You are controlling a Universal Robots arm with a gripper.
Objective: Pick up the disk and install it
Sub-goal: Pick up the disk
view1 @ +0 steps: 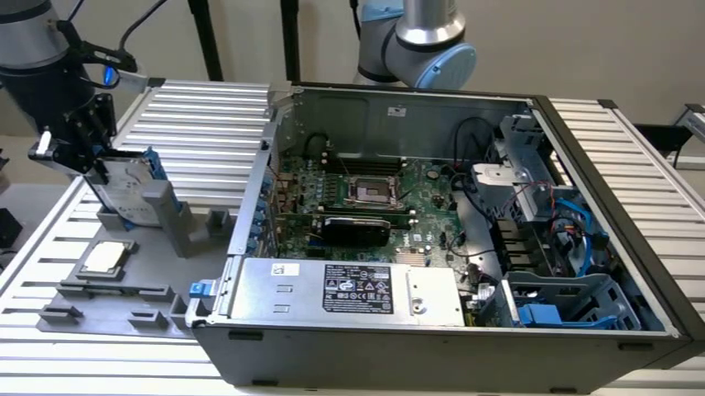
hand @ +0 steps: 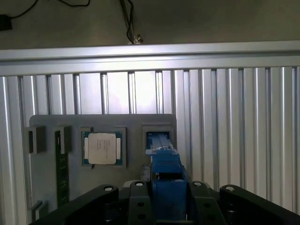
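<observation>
Disk [view1: 124, 188] stood on edge at the exterior view's left, in or just over the upright grey holder [view1: 167, 216] on the fixture plate [view1: 66, 289], blue carrier showing along its side. Gripper [view1: 101, 169] was on its upper end. In the wrist view the black fingers [hand: 139, 206] sat either side of the blue carrier, pinching the disk btwn them.

Progress, as judged: grasp made, pick-up only at its start. Disk's lower end sat at the holder's slot [hand: 158, 137], and whether it had lifted clear couldn't be told. Install not yet done: disk was outside the open PC case [view1: 463, 97] and well apart from the blue drive cage [view1: 562, 301] at the case's near corner on the exterior view's right.

Around:
- CPU chip [view1: 105, 257] lay flat in its pocket on the plate, just beside the holder
- a green memory stick [hand: 61, 173] lay in a slot next to it
- inside the case were the motherboard [view1: 364, 177] and the PSU [view1: 352, 289] w/ black label along the near edge

In the way: the case's side wall [view1: 262, 177] stood btwn disk and interior, and blue cables [view1: 575, 223] ran loose above the cage, a possible snag
</observation>
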